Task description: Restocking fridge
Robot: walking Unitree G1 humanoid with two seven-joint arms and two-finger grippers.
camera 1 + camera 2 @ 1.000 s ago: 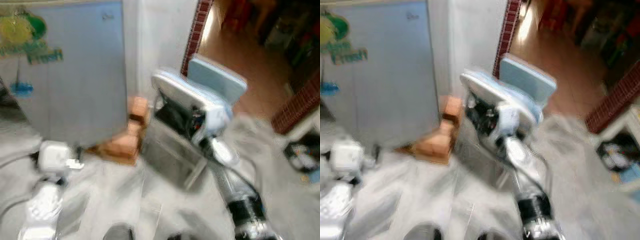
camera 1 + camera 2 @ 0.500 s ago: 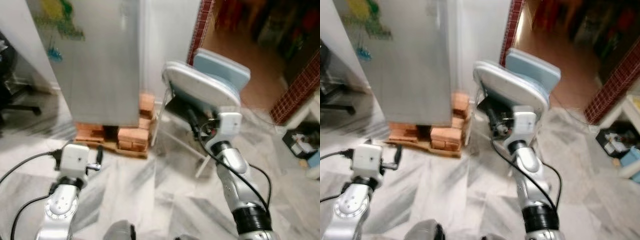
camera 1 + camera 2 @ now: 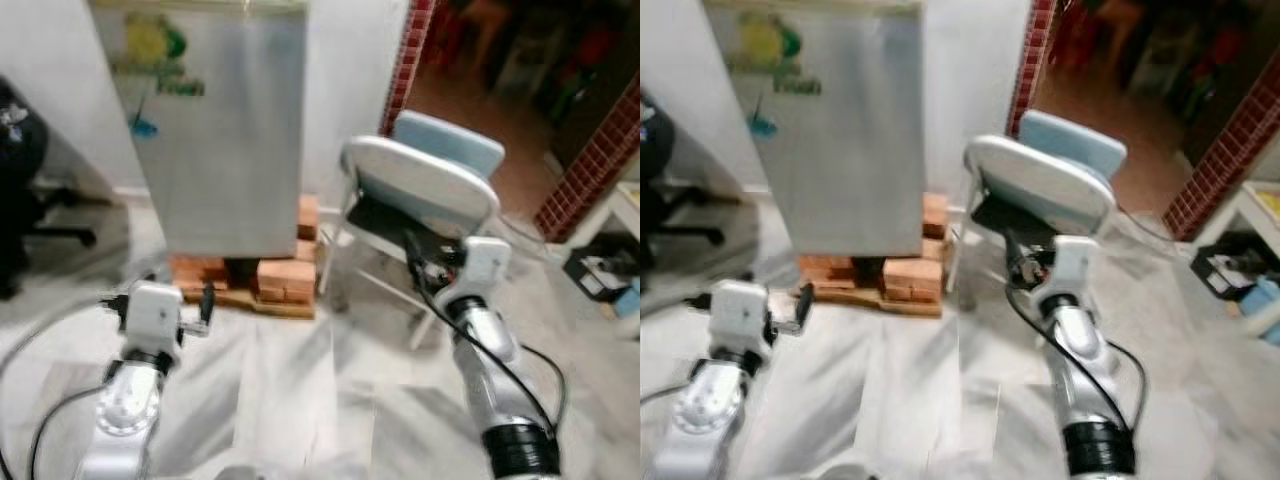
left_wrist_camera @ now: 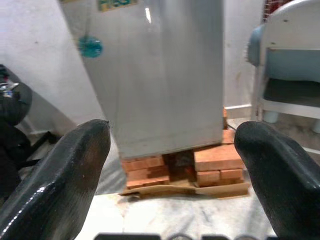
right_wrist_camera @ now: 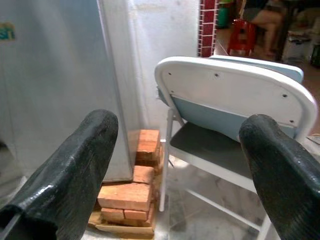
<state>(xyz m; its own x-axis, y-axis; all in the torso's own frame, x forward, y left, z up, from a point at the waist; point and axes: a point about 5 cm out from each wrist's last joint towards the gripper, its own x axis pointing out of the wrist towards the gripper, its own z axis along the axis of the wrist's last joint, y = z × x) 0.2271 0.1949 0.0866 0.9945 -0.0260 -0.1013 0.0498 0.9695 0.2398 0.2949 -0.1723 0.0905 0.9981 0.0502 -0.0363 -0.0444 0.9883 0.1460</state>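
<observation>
- Your left gripper [image 4: 172,165] is spread wide, holding nothing; the grey fridge [image 4: 155,75] stands straight ahead of it on bricks [image 4: 210,162].
- Your right gripper [image 5: 177,165] is also agape and unladen, facing a white folding chair [image 5: 235,95], fridge beside that.

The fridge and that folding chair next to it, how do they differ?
The fridge is a tall silver box with a green and blue sticker; the folding chair is lower, white-framed with pale blue panels and a dark seat. The fridge is raised on red bricks; the chair's legs stand straight on the marble floor. Only the fridge stands against the white wall.
</observation>
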